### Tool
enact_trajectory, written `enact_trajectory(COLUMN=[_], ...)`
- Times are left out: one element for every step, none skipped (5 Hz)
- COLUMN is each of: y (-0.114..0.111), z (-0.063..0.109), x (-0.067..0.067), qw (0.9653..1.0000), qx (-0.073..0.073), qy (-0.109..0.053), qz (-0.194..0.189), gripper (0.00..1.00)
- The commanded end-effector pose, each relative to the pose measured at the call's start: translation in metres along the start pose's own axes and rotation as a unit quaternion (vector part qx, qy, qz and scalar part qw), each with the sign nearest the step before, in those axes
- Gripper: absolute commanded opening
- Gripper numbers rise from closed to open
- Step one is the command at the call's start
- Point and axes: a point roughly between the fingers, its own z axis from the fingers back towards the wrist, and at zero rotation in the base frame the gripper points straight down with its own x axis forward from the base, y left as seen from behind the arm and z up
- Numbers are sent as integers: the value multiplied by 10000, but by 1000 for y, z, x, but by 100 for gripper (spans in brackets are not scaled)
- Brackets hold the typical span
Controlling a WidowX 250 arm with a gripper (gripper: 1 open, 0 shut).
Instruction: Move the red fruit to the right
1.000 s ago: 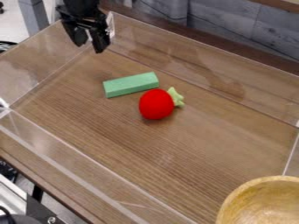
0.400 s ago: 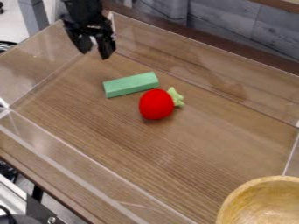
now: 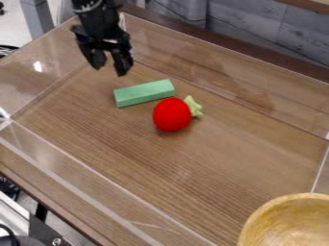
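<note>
Fingers (image 3: 110, 65) nearer; red fruit (image 3: 172, 114) leaf-end upper-right.

The wooden table (image 3: 193, 183) has clear walls (image 3: 52, 183) all around, so a gripper has to come in from above. In the middle sit the green block (image 3: 142, 92) and the red fruit (image 3: 172, 114), just beside each other. The floor to the right of them is bare, and so is the near part. A wooden bowl (image 3: 293, 223) sits at the near right corner. The gripper (image 3: 108, 65), jaws wide, hangs far left.
</note>
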Motion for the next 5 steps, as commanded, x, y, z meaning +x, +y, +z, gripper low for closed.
enact_trajectory(y=[-25, -55, -82, -100, -111], z=[27, 26, 30, 27, 21], x=[12, 12, 16, 17, 17], qw=[9993, 9993, 9978, 9952, 9928], qx=[140, 104, 27, 1, 8], qy=[-317, -270, -202, -95, 29], qz=[-135, -245, -639, -973, -1201], gripper=[100, 100, 100, 100, 100])
